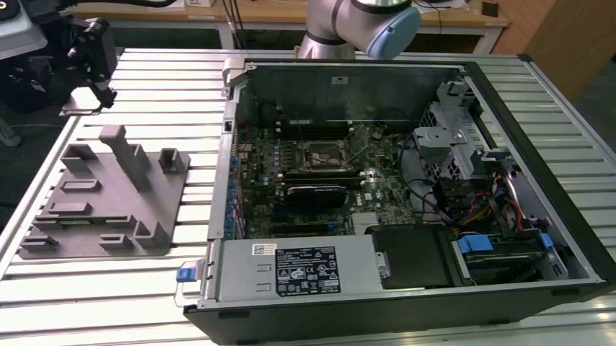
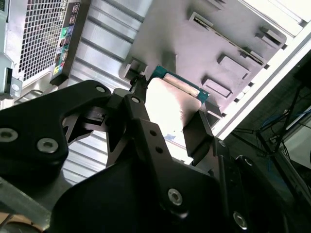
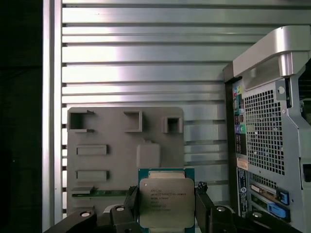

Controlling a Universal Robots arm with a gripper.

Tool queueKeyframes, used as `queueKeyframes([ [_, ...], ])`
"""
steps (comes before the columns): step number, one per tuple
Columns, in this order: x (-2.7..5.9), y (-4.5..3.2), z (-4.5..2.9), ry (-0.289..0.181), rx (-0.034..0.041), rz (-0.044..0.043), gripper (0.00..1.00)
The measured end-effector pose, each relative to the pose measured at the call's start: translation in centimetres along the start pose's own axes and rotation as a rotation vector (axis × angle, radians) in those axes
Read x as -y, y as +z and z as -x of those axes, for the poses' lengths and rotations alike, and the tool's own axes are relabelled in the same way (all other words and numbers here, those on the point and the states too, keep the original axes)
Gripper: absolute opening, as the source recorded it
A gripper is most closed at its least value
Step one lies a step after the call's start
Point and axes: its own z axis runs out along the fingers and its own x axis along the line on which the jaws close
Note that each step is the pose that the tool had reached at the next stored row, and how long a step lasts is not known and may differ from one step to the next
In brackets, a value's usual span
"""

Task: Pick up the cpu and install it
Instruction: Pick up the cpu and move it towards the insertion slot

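Your claw is closed partway. Its two black fingers are pressed against opposite edges of the cpu. The chip is gripped between them, with its silvery top facing the first wrist view's camera and a green rim showing around it.

The second wrist view confirms the hold: the claw carries the cpu between its fingers. The metal face glares in the light, and the green edge is turned toward the grey tray.

In the first wrist view the grey tray lies behind the chip. The cpu appears to be lifted clear of it, though you cannot rule out contact from that angle. The computer case stands beside the tray on the slatted desk.

In the exterior view your claw hangs in the upper left of the frame. It is above the far part of the desk and beyond the grey tray. The open computer case takes the centre and right of the frame. The socket frame on its motherboard sits in the upper middle, well apart from the claw.
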Motion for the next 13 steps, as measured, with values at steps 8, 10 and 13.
queueKeyframes([
  [8, -0.08, 0.1, 1.83, 0.0, 0.0, 0.0, 0.55],
  [10, -0.11, 0.14, 2.31, 0.0, 0.0001, 0.0001, 0.55],
  [13, -0.14, 0.18, 3.07, 0.0, 0.0001, 0.0, 0.55],
])
